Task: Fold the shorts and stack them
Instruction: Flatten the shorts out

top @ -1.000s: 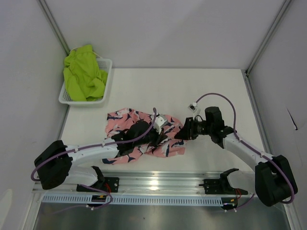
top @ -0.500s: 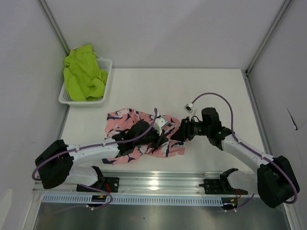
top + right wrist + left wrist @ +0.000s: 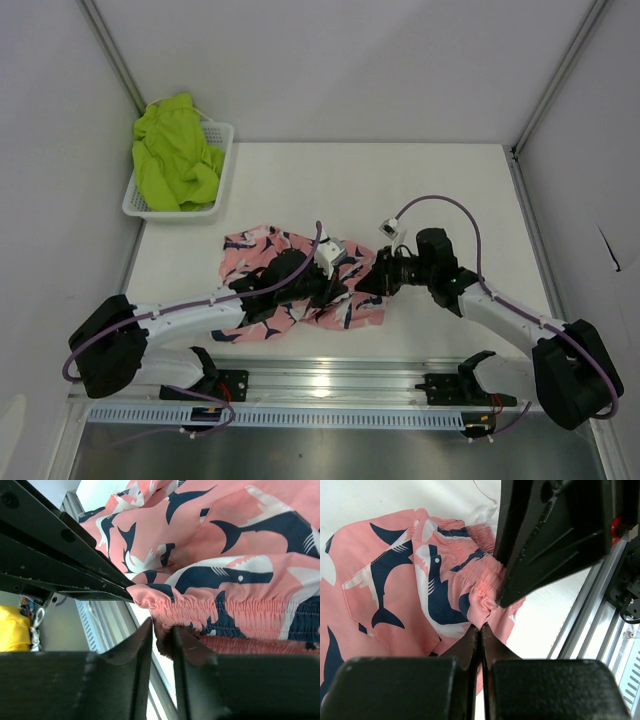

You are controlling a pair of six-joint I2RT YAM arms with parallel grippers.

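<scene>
the pink shorts lay crumpled on the table near the middle of its near edge, a little to the left, not yet folded. both grippers met over their right end. the left gripper was fully closed, its tips pressed together on a pucker of pink cloth just beside the waistband. the right gripper was at a narrow gap, with the gathered elastic of the waistband caught between its fingers, so it too held the pink shorts. the two sets of fingers were just beside each other on the same bit of hem

the step in hand looked like getting a clean two-point hold on the waistband so the shorts could be spread flat before folding. to do it well, the grips should have sat well apart along the waistband and not bunched at one spot; one gripper would have needed to slide or re-grip toward the other end of the elastic. each should have pinched one layer only, or the legs would have lifted as a wad. the pull should have been level and gentle, so the cloth drew taut without slipping from the narrow hold

the green shorts lay heaped in the basket at the far left corner, spilling over its far rim, untouched and well apart from the arms

counted: two pairs of shorts, one pink, one green; one basket; two grippers, both closed on the pink pair
</scene>
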